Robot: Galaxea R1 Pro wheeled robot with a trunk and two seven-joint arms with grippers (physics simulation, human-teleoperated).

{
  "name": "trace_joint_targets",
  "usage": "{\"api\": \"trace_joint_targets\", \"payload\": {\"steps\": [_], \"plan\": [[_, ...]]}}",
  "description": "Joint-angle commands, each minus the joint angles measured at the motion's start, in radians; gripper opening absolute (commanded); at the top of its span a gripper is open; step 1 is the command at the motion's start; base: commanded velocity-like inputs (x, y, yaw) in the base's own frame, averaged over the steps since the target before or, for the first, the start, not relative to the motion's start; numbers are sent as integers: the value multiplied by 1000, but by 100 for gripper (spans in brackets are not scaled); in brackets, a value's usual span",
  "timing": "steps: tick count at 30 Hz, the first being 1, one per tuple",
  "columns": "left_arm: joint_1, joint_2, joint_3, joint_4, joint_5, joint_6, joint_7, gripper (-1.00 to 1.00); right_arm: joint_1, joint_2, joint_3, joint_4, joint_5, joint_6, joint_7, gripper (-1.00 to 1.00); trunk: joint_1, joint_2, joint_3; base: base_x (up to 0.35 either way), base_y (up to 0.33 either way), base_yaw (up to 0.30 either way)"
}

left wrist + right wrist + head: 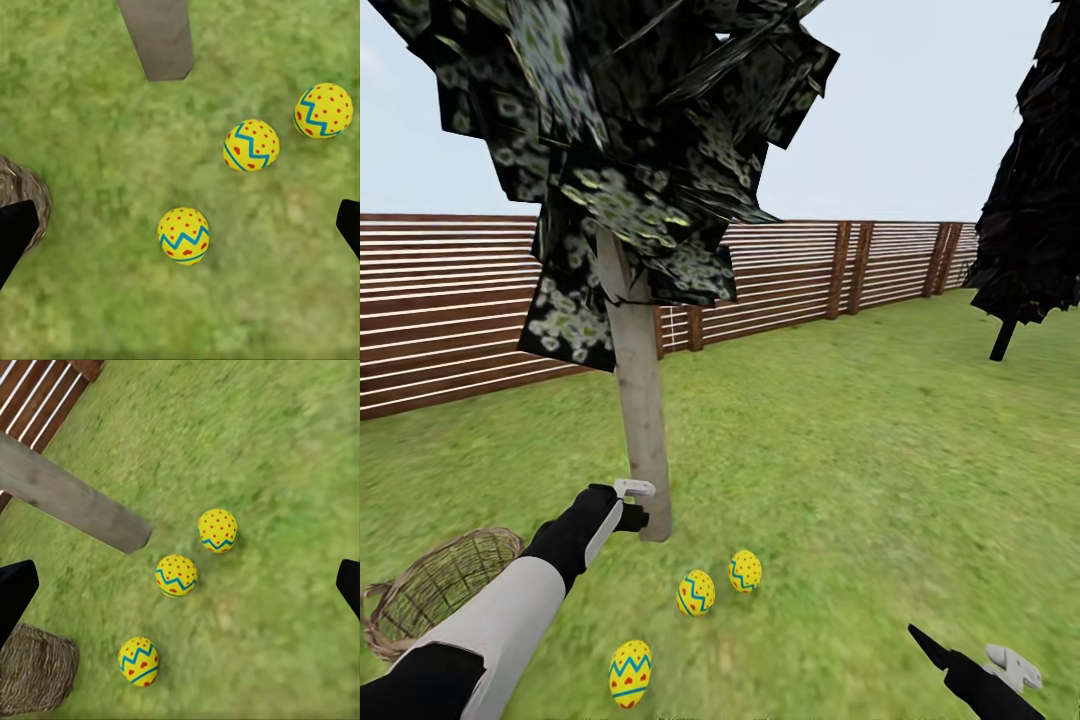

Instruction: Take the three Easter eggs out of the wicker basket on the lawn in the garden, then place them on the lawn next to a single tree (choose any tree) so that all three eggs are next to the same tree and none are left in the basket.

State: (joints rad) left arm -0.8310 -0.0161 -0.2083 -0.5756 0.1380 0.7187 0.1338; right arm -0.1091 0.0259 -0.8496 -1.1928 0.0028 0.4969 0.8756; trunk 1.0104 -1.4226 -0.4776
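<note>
While three Easter eggs lie on the lawn [880,440] beside the tree [640,420], each stands roughly upright, long axis near vertical: the nearest egg [630,673], the middle egg [696,592] and the farthest egg [745,571], in a loose row running away from the robot. One wicker basket [435,590] sits tilted nearby, seemingly empty. The left gripper [634,502] and right gripper [960,655] both hang spread, holding nothing.

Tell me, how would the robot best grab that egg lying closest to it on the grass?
Probably from straight above, fingers closing across the widest middle of the nearest Easter egg. It lies alone on the lawn, apart from its neighbours and the wicker basket.
</note>
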Motion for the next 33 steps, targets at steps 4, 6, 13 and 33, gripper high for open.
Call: {"api": "trace_joint_targets", "payload": {"steps": [4,6,13,33], "plan": [[-1,1,-5,-1,11,4,9,100,-1,1,-4,-1,0,8,5,100,-15,28,6,0,0,0],[-1,1,-5,-1,11,4,9,100,-1,1,-3,-1,0,8,5,100,-23,42,10,0,0,0],[-1,1,-5,-1,11,4,9,100,-1,1,-4,-1,0,8,5,100,-50,91,22,0,0,0],[-1,1,-3,-1,11,4,10,100,-1,0,-6,-1,1,8,5,100,-127,231,57,0,0,0]]}}
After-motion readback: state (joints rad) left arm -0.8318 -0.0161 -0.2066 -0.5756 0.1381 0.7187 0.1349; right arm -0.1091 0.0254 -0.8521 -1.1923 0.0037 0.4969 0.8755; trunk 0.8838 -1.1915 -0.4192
